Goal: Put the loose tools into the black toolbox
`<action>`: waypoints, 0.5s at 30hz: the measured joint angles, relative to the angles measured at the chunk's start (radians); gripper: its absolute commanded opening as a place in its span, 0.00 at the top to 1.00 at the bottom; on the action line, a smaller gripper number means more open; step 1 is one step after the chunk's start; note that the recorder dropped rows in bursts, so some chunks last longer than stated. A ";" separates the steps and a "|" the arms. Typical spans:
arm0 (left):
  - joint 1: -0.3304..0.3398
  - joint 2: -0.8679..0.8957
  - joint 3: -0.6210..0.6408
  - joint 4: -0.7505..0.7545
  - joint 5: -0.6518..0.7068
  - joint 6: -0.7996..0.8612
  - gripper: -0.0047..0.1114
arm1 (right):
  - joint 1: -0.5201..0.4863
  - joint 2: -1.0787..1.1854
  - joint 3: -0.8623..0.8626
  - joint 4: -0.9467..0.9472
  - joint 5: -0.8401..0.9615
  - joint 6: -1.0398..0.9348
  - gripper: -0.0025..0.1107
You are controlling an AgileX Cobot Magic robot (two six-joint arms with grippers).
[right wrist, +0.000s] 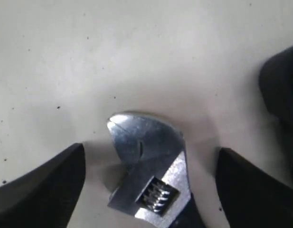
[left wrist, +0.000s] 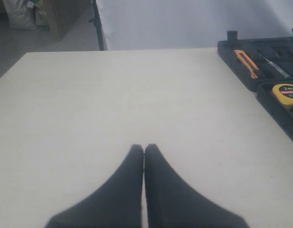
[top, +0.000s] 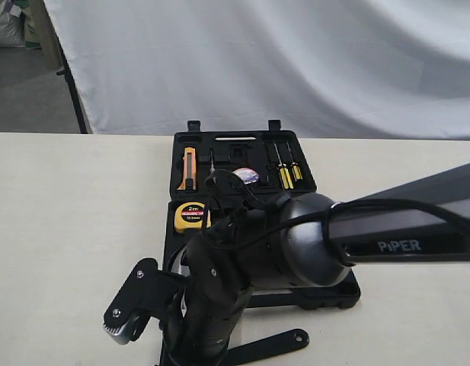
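The silver adjustable wrench (right wrist: 147, 164) lies flat on the pale table, its head and thumbwheel showing and its black shaft running out of view. My right gripper (right wrist: 148, 190) is open, one finger on each side of the wrench head and neither touching it. In the exterior view the right gripper (top: 209, 332) is low at the front, just before the black toolbox (top: 242, 140), and the arm hides the wrench's head. A small round roll (top: 247, 176) sits in the toolbox's far half. The hammer is not in view. My left gripper (left wrist: 144, 151) is shut and empty above bare table.
The open toolbox (left wrist: 236, 61) holds a yellow tape measure (top: 192, 217), an orange-handled knife (top: 189, 169) and yellow screwdrivers (top: 285, 175). The right arm (top: 402, 229) crosses over the toolbox's near half. A white cloth (top: 295, 61) hangs behind the table.
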 measured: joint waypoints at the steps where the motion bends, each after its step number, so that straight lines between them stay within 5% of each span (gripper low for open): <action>1: 0.000 0.000 0.000 0.000 0.000 0.000 0.95 | 0.000 0.002 -0.003 0.000 -0.002 0.002 0.37; 3: 0.000 0.000 0.000 0.000 0.000 0.000 0.95 | 0.001 0.006 -0.007 -0.005 -0.003 0.004 0.46; 5: 0.000 0.000 0.000 0.000 0.000 0.000 0.95 | 0.001 0.010 -0.007 -0.007 -0.015 0.006 0.71; 8: 0.000 0.000 0.000 0.000 0.000 0.000 0.95 | 0.001 0.010 -0.009 -0.010 -0.020 0.012 0.94; 15: 0.000 0.000 0.000 0.000 0.000 0.000 0.95 | 0.002 0.004 -0.009 -0.030 -0.018 0.066 0.98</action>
